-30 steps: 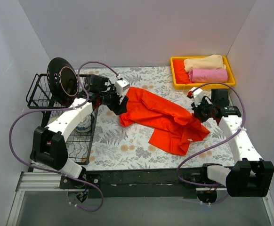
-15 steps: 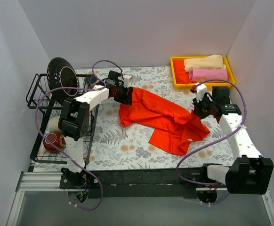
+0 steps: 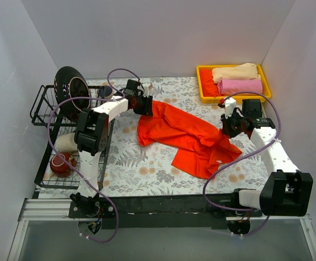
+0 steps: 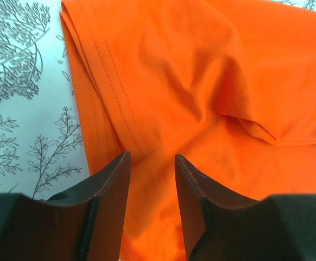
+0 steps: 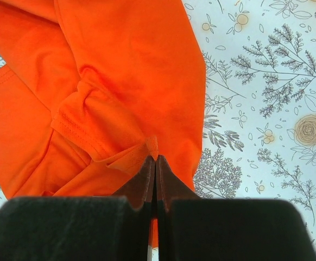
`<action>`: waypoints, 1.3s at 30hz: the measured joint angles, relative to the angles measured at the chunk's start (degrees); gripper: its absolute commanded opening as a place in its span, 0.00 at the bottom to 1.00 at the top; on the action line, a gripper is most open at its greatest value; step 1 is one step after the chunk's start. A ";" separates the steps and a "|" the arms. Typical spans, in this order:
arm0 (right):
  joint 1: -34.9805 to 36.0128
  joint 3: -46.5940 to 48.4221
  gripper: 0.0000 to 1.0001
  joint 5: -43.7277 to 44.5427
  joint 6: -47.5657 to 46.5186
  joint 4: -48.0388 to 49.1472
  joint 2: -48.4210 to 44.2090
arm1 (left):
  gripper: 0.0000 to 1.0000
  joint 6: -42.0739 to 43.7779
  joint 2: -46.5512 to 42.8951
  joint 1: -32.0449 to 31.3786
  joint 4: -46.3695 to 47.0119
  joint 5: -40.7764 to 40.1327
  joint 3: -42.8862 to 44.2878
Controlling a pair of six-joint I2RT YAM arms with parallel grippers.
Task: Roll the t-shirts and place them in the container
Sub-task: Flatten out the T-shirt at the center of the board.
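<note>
Seen from above, the fingertips of both grippers are too small to read. The right arm (image 3: 275, 155) reaches forward along the right side of the flower-printed table covering (image 3: 147, 163), with its wrist turned inward. The right gripper (image 5: 156, 157) has its fingers pressed together on a small fold at the right edge of the bright orange-red cotton t-shirt (image 3: 185, 133). The pinched cloth is mostly hidden between the pads.

The shirt lies crumpled, spread diagonally across the middle of the table between the two grippers. The left arm (image 3: 112, 106) rises beside the black wire dish rack (image 3: 41, 106) and extends to the shirt's far left corner. There the left gripper (image 4: 151, 157) has its fingers apart. Orange fabric shows through the gap and a stitched hem runs just beyond the left fingertip. Whether the tips touch the cloth cannot be told.

In the far right corner, the yellow plastic tray (image 3: 234, 98) holds a rolled pink t-shirt (image 3: 239, 86) and a rolled pale cream t-shirt (image 3: 235, 72).
</note>
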 measured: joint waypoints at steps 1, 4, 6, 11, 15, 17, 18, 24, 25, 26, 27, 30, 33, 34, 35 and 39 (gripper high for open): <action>0.00 0.07 0.01 0.02 0.00 0.00 0.28 | 0.37 -0.13 0.28 0.04 -0.07 0.07 0.00; 0.00 0.63 0.01 0.00 0.00 0.00 0.74 | 0.38 -0.50 0.81 0.13 -0.09 0.39 0.00; -0.42 0.94 0.01 -0.17 0.00 0.04 0.79 | 0.38 -0.74 0.92 0.13 -0.11 0.39 0.00; -1.60 1.05 0.01 -0.15 0.00 0.13 0.79 | 0.40 -0.98 1.01 0.13 -0.24 0.13 1.05; -1.77 1.05 0.01 -0.17 0.00 0.13 0.81 | 0.41 -0.96 1.53 0.15 -0.02 -1.51 1.81; -1.75 1.05 0.01 -0.20 0.00 0.13 0.81 | 0.41 -0.96 2.14 0.17 0.09 -2.10 1.90; -1.77 1.05 0.01 -0.17 0.00 0.13 0.81 | 0.41 -0.98 2.47 0.20 0.09 -2.23 1.90; -1.81 1.05 0.01 -0.20 0.00 0.72 1.44 | 0.37 -1.40 3.34 0.31 0.39 -1.73 2.12; -1.81 1.05 0.01 -0.20 0.00 0.85 1.57 | 0.36 -1.40 3.34 0.31 0.42 -1.64 2.12; -1.81 1.05 0.01 -0.20 0.00 0.94 1.66 | 0.34 -1.46 3.39 0.33 0.42 -1.57 2.14; -1.81 1.05 0.01 -0.20 0.00 0.98 1.77 | 0.34 -1.49 3.45 0.35 0.42 -1.57 2.21; -1.81 1.05 0.01 -0.20 0.00 1.01 1.86 | 0.33 -1.49 3.65 0.42 0.35 -1.27 2.49; -1.81 1.03 0.01 -0.17 0.02 1.16 1.86 | 0.30 -1.55 3.67 0.46 0.26 -0.90 2.54; -1.81 1.03 0.01 -0.17 0.00 1.25 1.86 | 0.30 -1.55 3.67 0.46 0.22 -0.83 2.54; -1.84 1.03 0.01 -0.17 0.00 1.36 1.86 | 0.30 -1.57 3.67 0.46 0.17 -0.74 2.54; -1.90 0.98 0.01 -0.17 0.00 1.62 1.86 | 0.25 -1.55 3.67 0.44 0.15 -0.50 2.54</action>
